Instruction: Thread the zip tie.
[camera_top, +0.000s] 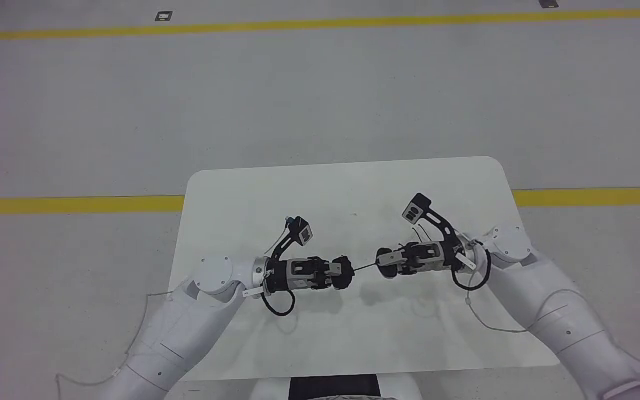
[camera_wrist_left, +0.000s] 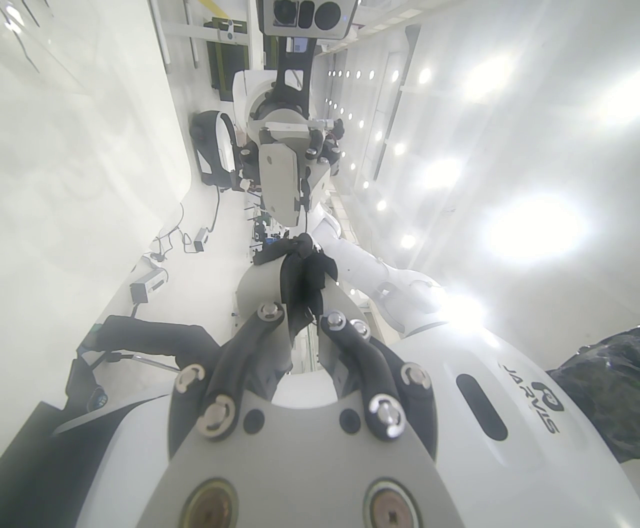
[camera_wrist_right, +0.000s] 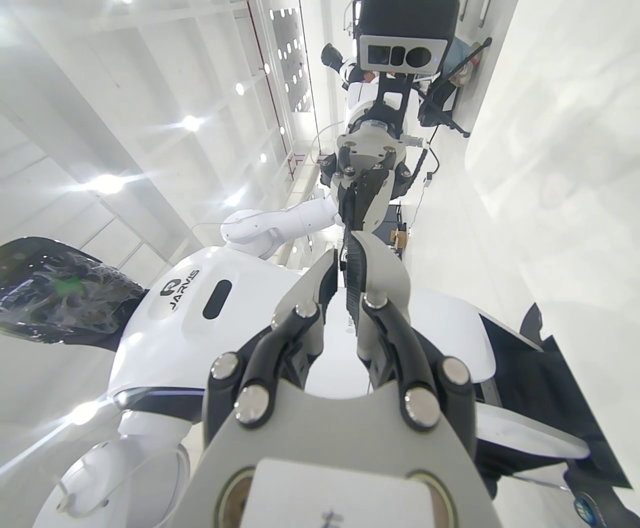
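Grey floor (camera_top: 300, 90), crossed by yellow lines (camera_top: 300, 24), is lying under a white table (camera_top: 250, 200) with rounded corners. Over the near half of the table, two white arms are coming in from the left and the right, and their grippers are facing each other tip to tip, close together but not touching.

Left gripper (camera_top: 343, 270): its fingers (camera_wrist_left: 256, 287) are pressing together on a dark end of the zip tie (camera_top: 365, 266). That end looks bunched in the left wrist view, so the exact hold is hard to tell.

Right gripper (camera_top: 383, 262): its fingers (camera_wrist_right: 380, 265) are clamping the ridged black strap of the tie, which is running out past their tips towards the left gripper.

In the top view the tie is showing as a thin dark line bridging the gap between the two grippers. It is hanging above the table, not resting on it.
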